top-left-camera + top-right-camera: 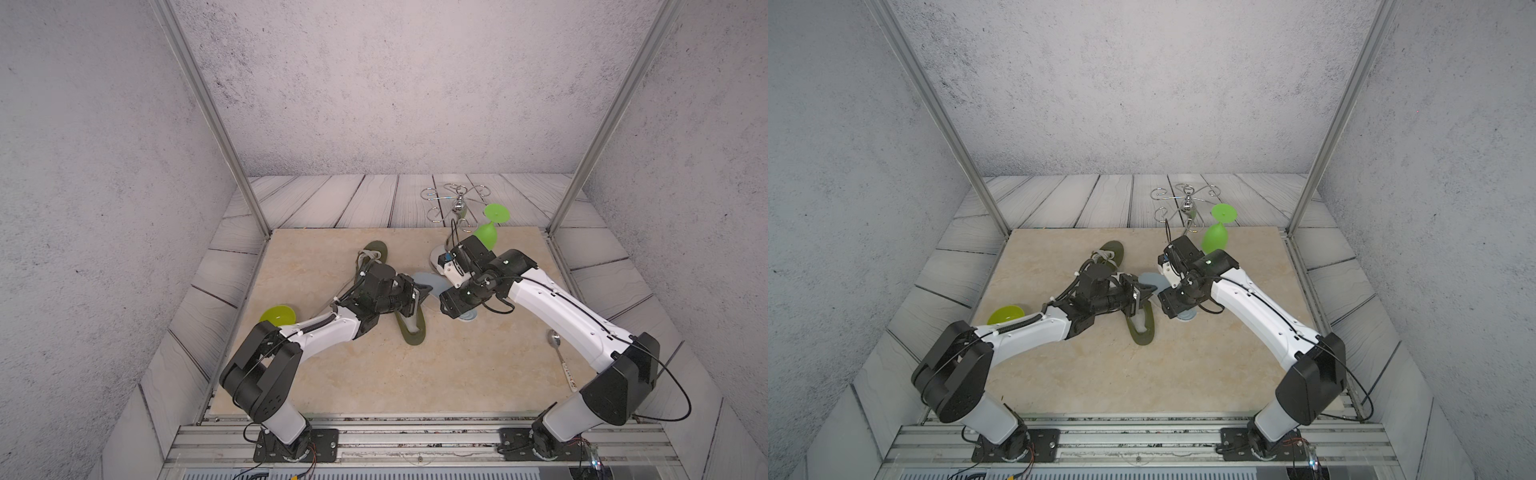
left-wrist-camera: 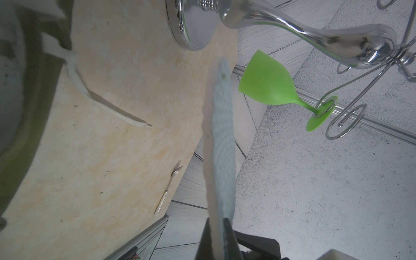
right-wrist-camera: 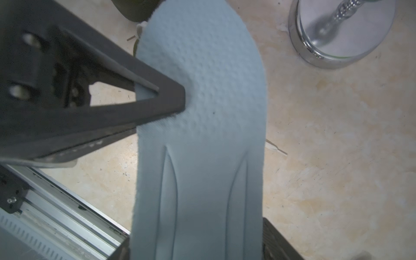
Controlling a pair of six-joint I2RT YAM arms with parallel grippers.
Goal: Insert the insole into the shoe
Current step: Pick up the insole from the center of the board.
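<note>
**Insole held between two arms, lying across the shoe**

The pale blue-grey insole (image 3: 202,139) hangs clear of the beige board (image 1: 357,374), between the two arms. The left gripper (image 1: 425,287) is clenched on one long edge of it, at the dimpled forefoot. The right gripper (image 3: 195,234) straddles the grooved end. Its jaws stand apart on either side of the insole's width, and whether they press on its edges cannot be told.

*Key relation.* The olive shoe (image 1: 412,332) lies on the board on the left arm's side of the insole, partly under the left gripper, which is the nearer of the two. In both top views the shoe's long axis runs from far to near. The insole's axis runs slantwise across it, from the shoe toward the right arm. On this evidence the insole needs turning into line with the shoe, forefoot tipped toward the opening. More olive shows beyond the left arm; whether it belongs to the same shoe cannot be told.

*Materials.* The insole is thin, matt foam, dimpled in front, with two long curved grooves behind. It will probably bend if pushed from one end. The shoe has an olive outside and a white lining, and a flat pale lace (image 2: 108,105) trails on the board.
</note>
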